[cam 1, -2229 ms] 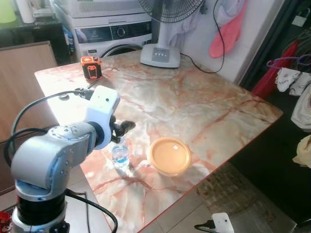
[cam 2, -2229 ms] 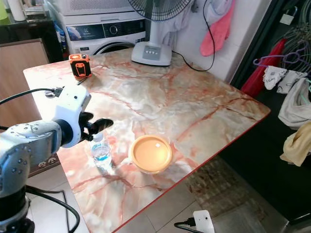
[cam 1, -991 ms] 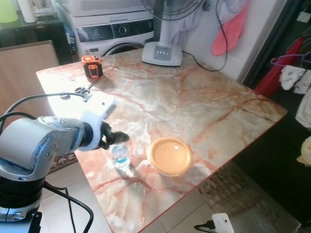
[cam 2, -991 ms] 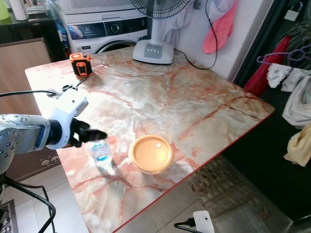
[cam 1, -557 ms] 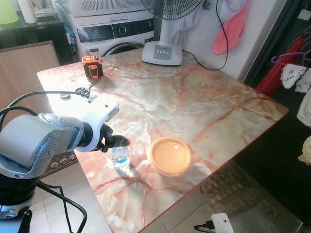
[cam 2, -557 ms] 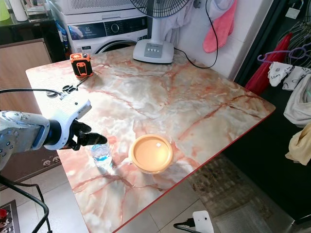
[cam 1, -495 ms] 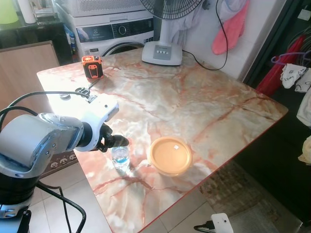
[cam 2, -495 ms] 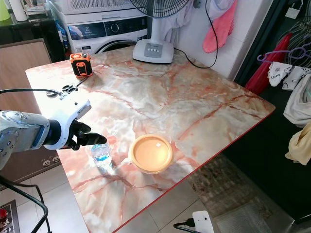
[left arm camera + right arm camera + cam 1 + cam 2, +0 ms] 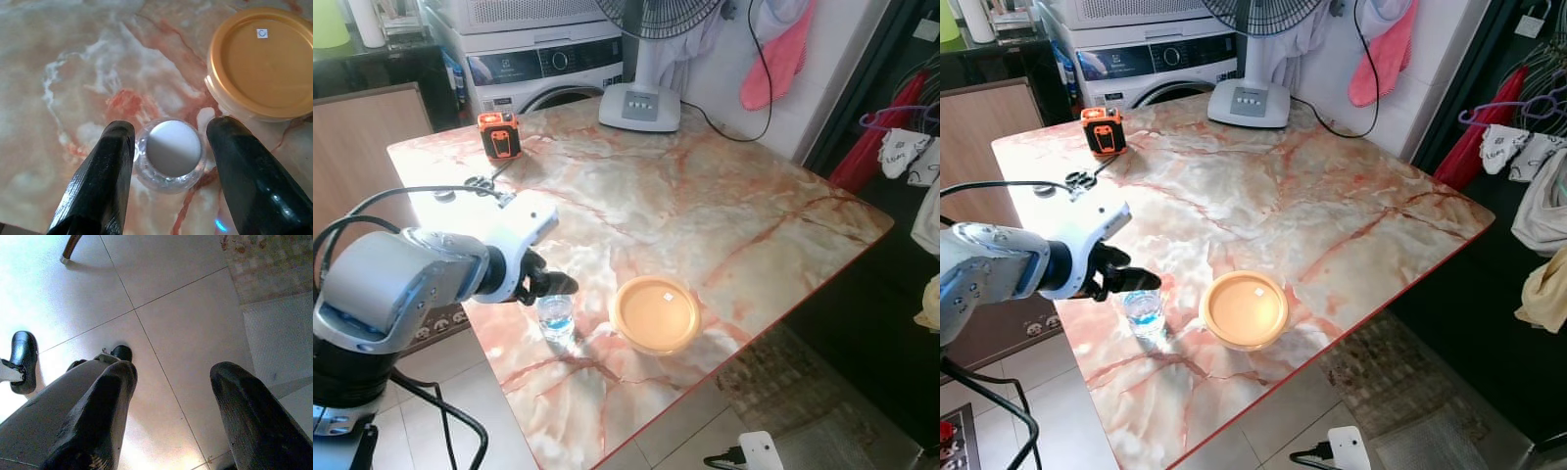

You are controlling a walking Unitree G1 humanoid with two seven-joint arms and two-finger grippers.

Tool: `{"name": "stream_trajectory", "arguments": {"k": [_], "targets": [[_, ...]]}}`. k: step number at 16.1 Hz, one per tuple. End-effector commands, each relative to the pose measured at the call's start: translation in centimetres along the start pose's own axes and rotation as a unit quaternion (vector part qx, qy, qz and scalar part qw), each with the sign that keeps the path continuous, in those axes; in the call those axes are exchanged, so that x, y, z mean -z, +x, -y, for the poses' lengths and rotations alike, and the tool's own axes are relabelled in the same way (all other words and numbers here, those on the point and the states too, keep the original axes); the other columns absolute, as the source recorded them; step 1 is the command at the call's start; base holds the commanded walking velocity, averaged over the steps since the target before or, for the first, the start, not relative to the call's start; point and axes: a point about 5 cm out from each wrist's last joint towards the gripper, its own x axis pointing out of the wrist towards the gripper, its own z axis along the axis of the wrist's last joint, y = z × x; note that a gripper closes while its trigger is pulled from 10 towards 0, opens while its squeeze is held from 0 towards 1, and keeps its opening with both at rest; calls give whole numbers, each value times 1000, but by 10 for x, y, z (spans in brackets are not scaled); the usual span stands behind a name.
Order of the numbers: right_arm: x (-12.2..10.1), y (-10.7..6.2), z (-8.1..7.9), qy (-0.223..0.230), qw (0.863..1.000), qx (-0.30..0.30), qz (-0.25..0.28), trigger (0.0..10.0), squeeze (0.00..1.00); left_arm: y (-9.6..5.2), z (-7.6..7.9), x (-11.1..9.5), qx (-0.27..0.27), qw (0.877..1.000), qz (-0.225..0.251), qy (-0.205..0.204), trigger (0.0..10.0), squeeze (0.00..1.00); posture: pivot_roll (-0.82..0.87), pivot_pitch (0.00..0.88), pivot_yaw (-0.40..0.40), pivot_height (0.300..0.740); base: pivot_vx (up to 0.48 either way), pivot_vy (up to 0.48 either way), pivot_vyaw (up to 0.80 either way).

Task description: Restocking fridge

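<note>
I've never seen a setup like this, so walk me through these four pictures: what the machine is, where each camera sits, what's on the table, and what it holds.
This is a walking humanoid robot with two silver arms. Two pictures come from cameras in its head, looking down at a marble table. The other two come from cameras on its wrists.

On the table stand a small water bottle, a round container with an orange lid, an orange and black device and a fan's base.

The left end effector hangs open over the bottle's white cap, a finger on each side, holding nothing. The right end effector is open too, pointing at the tiled floor.
</note>
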Motion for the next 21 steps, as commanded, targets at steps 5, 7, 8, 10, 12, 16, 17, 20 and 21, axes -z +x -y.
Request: {"name": "stream_trajectory", "arguments": {"k": [5, 7, 8, 10, 12, 16, 17, 20, 21], "targets": [[1, -1, 3, -3, 1000, 3, -3, 10000, 0, 2, 3, -2, 9, 1000, 1, 12, 7333, 0, 52, 0, -81, 740, 0, 0, 0], [1, -1, 3, -3, 1000, 3, -3, 10000, 0, 2, 3, -2, 8, 1000, -1, 13, 4118, 0, 55, 0, -81, 740, 0, 0, 0], [1, -1, 3, -3, 1000, 3, -3, 10000, 0, 2, 3, -2, 7, 1000, -1, 14, 4314, 0, 54, 0, -79, 740, 0, 0, 0], [1, 0, 2, -2, 1000, 2, -3, 10000, 0, 2, 2, 0, 5, 1000, -6, 13, 4588, 0, 54, 0, -79, 740, 0, 0, 0], [1, 0, 2, -2, 1000, 2, -3, 10000, 0, 2, 1, 0, -1, 1000, -8, 11, 4431, 0, 55, 0, -79, 740, 0, 0, 0], [1, 0, 2, -1, 1000, 1, -3, 10000, 0, 2, -1, 2, -8, 1000, -15, 11, 10000, 0, 55, 0, -77, 740, 0, 0, 0], [1, 0, 2, -1, 1000, 1, -3, 10000, 0, 2, -1, 3, -9, 1000, -18, 13, 10000, 0, 57, 0, -77, 740, 0, 0, 0], [1, 0, 2, 0, 1000, 1, -3, 10000, 0, 2, -1, 5, -11, 999, -24, 21, 10000, 0, 56, 0, -76, 740, 0, 0, 0], [1, 0, 2, 0, 1000, 1, -3, 10000, 0, 2, -1, 6, -11, 999, -27, 24, 10000, 0, 56, 0, -76, 740, 0, 0, 0]]}}
